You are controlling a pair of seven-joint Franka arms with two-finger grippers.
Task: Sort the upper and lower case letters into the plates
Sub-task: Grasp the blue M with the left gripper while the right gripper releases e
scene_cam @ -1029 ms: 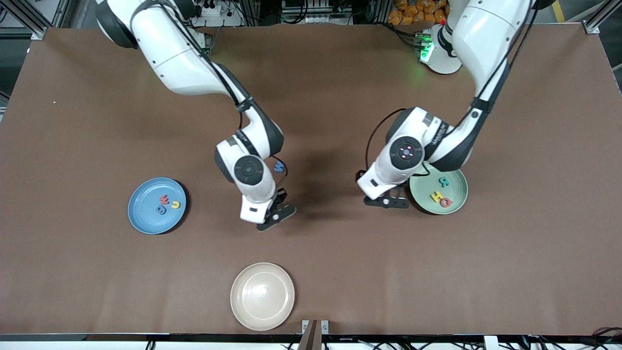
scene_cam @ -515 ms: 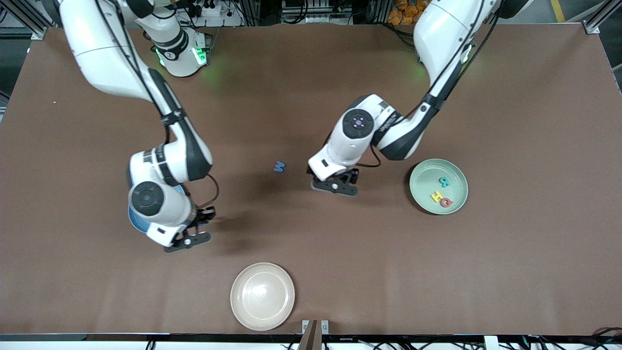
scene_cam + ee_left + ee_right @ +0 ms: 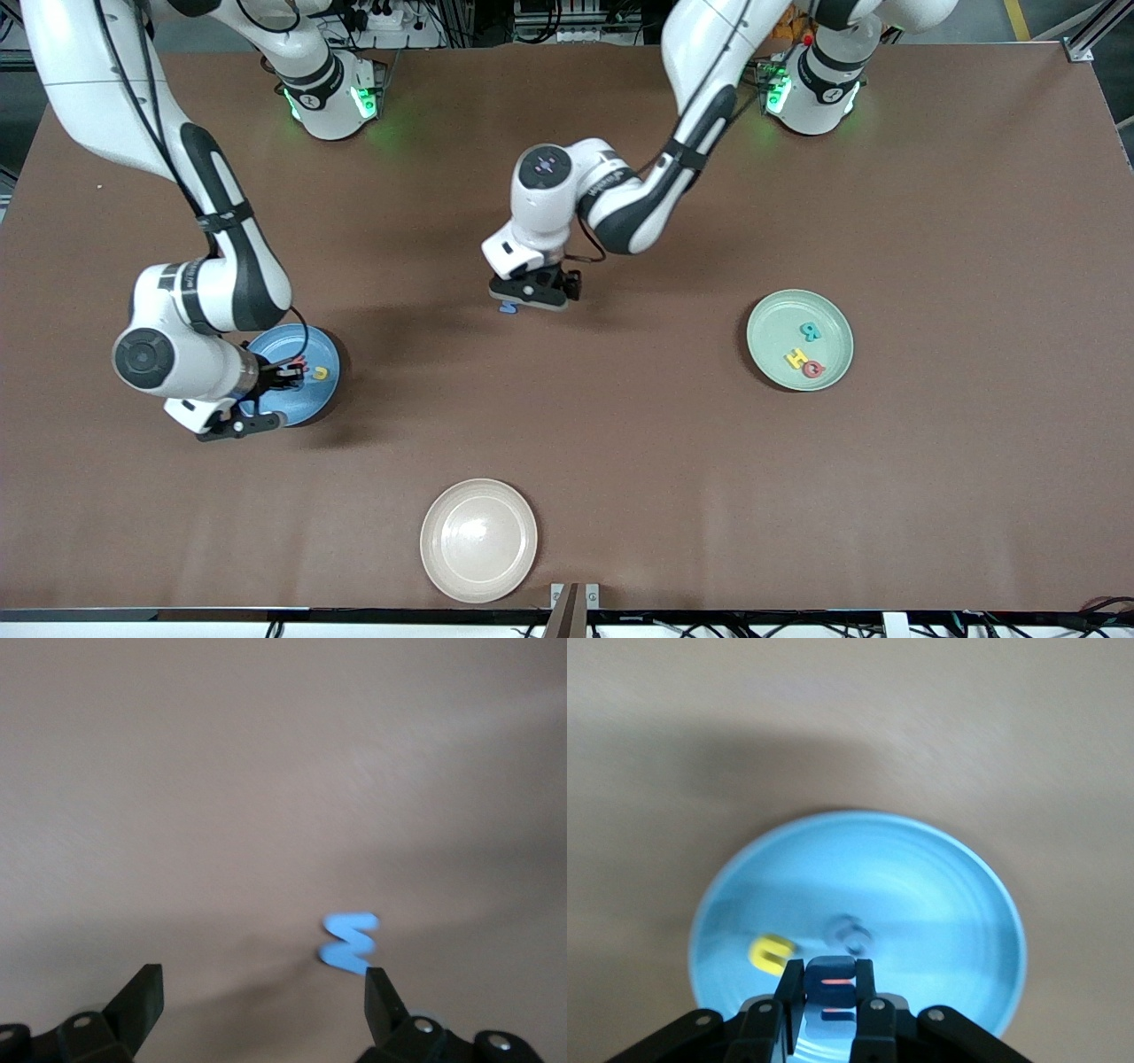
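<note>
My right gripper [image 3: 282,379] hangs over the blue plate [image 3: 312,403], shut on a dark blue letter [image 3: 831,979]. In that plate [image 3: 921,895] lie a yellow letter [image 3: 769,952], a grey-blue letter [image 3: 849,935] and a red one [image 3: 299,362], mostly hidden under the held letter. My left gripper [image 3: 529,294] is open, low over a light blue letter [image 3: 508,307] on the bare table. In the left wrist view that letter [image 3: 350,943] lies just off one fingertip [image 3: 381,992], not between the fingers. The pale green plate [image 3: 780,319] holds three letters, teal, yellow and red.
A cream-beige round plate [image 3: 478,540] sits near the table edge closest to the front camera, with nothing in it. Brown tabletop stretches between the plates. Both arm bases stand along the edge farthest from that camera.
My right arm has swung from the table's middle to over the blue plate with its letter. My left arm has left the pale green plate and come over the light blue letter.
</note>
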